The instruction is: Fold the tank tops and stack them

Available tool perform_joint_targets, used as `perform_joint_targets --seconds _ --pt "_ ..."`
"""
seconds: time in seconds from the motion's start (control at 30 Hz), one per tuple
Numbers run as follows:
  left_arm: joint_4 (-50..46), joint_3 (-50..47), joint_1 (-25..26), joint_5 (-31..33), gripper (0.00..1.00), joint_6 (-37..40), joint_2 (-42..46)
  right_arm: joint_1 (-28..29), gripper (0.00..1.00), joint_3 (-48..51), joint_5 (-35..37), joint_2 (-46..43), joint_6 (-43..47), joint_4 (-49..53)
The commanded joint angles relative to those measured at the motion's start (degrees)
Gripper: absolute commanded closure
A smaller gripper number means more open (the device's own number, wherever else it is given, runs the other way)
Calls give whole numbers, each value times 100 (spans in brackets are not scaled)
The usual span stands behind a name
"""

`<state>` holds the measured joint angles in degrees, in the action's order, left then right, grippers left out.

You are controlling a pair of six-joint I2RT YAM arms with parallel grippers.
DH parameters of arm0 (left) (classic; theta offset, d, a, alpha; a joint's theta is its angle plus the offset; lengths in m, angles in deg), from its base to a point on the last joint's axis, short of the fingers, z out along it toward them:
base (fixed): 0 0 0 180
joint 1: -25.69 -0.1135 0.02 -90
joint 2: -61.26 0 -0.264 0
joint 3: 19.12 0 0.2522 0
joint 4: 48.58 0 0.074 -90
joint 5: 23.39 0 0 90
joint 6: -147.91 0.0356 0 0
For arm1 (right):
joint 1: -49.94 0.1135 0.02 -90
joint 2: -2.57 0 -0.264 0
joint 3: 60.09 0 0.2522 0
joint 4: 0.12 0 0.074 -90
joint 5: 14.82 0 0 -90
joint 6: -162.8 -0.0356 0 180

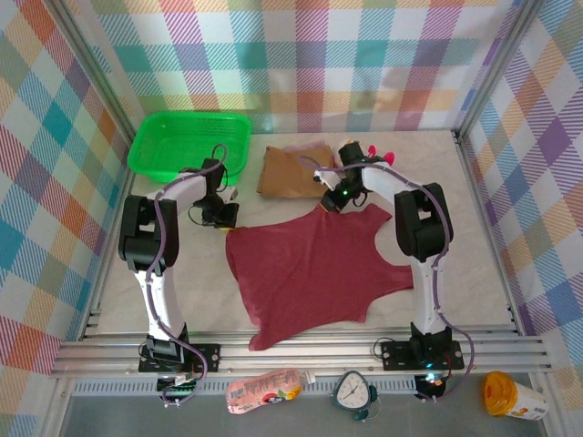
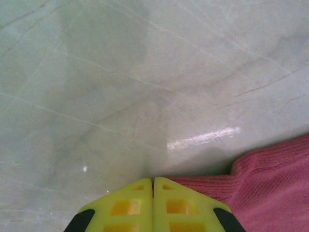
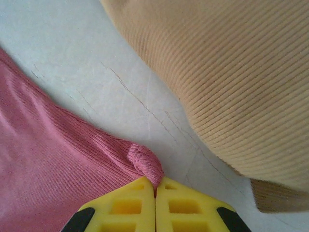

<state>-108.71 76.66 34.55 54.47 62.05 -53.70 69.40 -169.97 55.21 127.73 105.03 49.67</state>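
top view, cloth: maroon-red tank top (image 1: 314,273) lies spread flat on the middle of the table (image 1: 474,264), between the two arms.
top view, left gripper: left gripper (image 1: 225,221) sits low at the spread garment's 10 o'clock corner.
top view, right gripper: right gripper (image 1: 330,202) sits low at the garment's 12 o'clock tip.
top view, folded piece: tan-brown tank top (image 1: 287,173) lies folded at 12 o'clock of the red one, just beside the right gripper.
top view, pink strip: mauve-pink tank top (image 1: 314,146) shows as a thin edge along the tan one's 12 o'clock side; how it is folded cannot be told.
top view, basket: green basket (image 1: 189,146) stands at 9 o'clock of the tan piece, near the far wall.
left wrist, jaws: left gripper (image 2: 153,180) has its yellow fingers pressed together, tips down at the table (image 2: 145,72).
left wrist, cloth: maroon-red tank top (image 2: 270,183) comes in from 4 o'clock and its edge reaches the tip of the right-hand finger; whether any cloth is caught in the seam cannot be told.
right wrist, jaws: right gripper (image 3: 155,180) is closed, pinching a small bunched knot of the maroon-red tank top (image 3: 58,164) right at the tips.
right wrist, cloth: the red ribbed fabric runs off toward 9 o'clock, with bare table (image 3: 72,43) beyond it.
right wrist, tan piece: tan-brown tank top (image 3: 227,72) lies at 1 o'clock, apart from the pinched knot.
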Motion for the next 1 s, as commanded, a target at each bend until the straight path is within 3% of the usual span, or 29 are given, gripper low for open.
perform_joint_targets --seconds 0.0,0.23,0.67,0.97 --pt "-109 73 61 27 100 65 654 -65 93 166 -40 -528 82 -223" --pt "-101 -321 286 -10 100 -104 1411 -162 92 1055 -369 -1232 -11 -1050" --pt "-30 -1305 796 6 100 -456 2594 -180 88 1980 -602 -1966 117 -1439" --pt "-50 -1887 950 -4 100 -560 2854 -185 83 2738 -631 -2427 299 -1520"
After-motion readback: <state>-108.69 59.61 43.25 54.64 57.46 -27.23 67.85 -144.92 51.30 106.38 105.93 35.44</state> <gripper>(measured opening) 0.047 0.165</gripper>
